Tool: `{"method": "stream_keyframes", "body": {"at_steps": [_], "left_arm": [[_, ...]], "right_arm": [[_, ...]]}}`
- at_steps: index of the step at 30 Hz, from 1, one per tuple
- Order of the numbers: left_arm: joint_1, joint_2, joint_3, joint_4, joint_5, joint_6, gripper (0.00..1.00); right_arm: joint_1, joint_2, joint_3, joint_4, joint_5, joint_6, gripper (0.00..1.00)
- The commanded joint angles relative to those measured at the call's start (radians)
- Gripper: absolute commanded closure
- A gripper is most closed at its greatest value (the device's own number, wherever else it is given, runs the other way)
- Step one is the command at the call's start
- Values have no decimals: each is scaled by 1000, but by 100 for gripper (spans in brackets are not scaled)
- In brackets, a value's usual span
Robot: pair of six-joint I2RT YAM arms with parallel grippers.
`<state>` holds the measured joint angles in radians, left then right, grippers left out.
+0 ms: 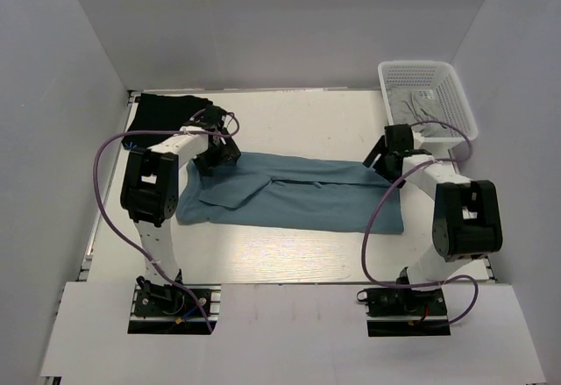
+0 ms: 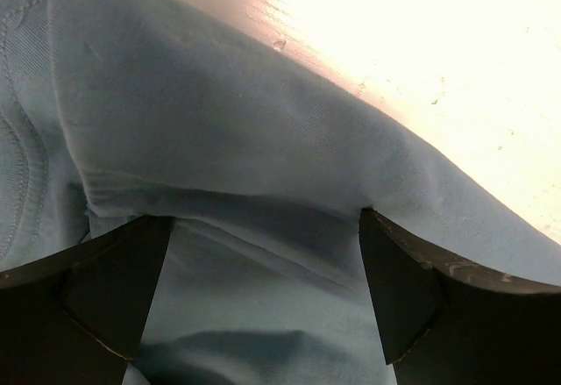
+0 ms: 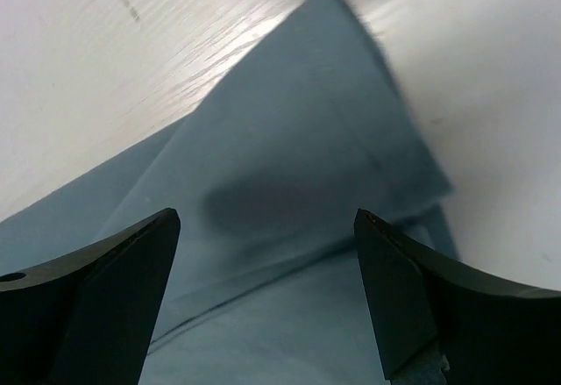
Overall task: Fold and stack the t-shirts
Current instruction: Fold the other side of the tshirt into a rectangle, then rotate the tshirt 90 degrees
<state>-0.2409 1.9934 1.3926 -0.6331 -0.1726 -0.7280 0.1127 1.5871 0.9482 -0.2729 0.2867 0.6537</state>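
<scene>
Two t-shirts are yours to fold and stack, and by the look of it neither job is finished. The dusty teal-blue cotton tee (image 1: 298,194) lies flat across the middle of the table as a long band running from 9 o'clock to 3 o'clock. Its sides seem already turned in along its length, so I judge the cross folds are what is left. The black cloth tee (image 1: 162,111) sits apart in the far corner at about 10 o'clock, partly behind the left arm, and you cannot tell from here whether it is folded. Nothing is stacked yet. Your left gripper (image 2: 265,227) hangs low over the 9 o'clock end of the teal tee, fingers spread wide and holding nothing, with a soft ridge of cloth below them. Your right gripper (image 3: 266,227) hovers over the 3 o'clock end, above a folded corner, its fingers also wide apart and empty. Around you, plain white walls (image 1: 263,25) close in the far side and both flanks. The white wood-grain tabletop (image 1: 289,253) shines under the light at 6 o'clock. A white perforated plastic basket (image 1: 462,96) stands at 1 o'clock holding crumpled grey cloth (image 1: 416,104).
</scene>
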Motion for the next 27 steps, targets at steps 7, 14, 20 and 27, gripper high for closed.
{"method": "stream_keyframes", "body": {"at_steps": [7, 14, 20, 27], "left_arm": [[32, 197, 102, -48, 2, 55, 0], [2, 447, 548, -11, 132, 93, 0], [-47, 689, 940, 245, 364, 108, 0], [-130, 921, 1103, 586, 517, -28, 0]], "right_arm": [[25, 93, -26, 77, -93, -40, 14], [123, -62, -349, 32, -170, 150, 12], [466, -340, -586, 80, -377, 234, 9], [897, -142, -441, 185, -471, 95, 9]]}}
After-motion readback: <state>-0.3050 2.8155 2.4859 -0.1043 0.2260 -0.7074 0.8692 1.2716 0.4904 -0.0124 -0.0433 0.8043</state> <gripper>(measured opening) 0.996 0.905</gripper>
